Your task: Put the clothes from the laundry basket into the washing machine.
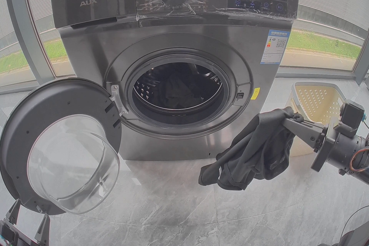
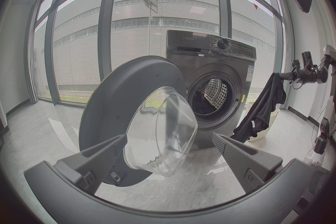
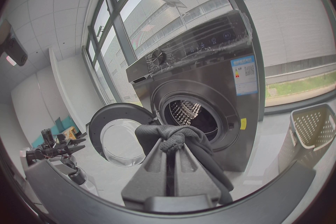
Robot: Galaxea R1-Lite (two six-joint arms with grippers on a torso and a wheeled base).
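Observation:
A grey front-loading washing machine (image 1: 175, 47) stands ahead with its round door (image 1: 57, 143) swung wide to the left. Dark clothing lies inside the drum (image 1: 177, 91). My right gripper (image 1: 294, 118) is shut on a dark grey garment (image 1: 253, 152), which hangs in the air to the right of the drum opening, above the floor. The same garment (image 3: 175, 137) bunches over the shut fingertips in the right wrist view. The beige laundry basket (image 1: 319, 102) stands on the floor at the machine's right side. My left gripper (image 2: 168, 146) stands open low at the left, facing the open door.
Grey marble floor tiles (image 1: 173, 204) stretch in front of the machine. Tall windows with grey frames (image 1: 23, 20) run behind it. The open door (image 2: 133, 119) juts out at the left front.

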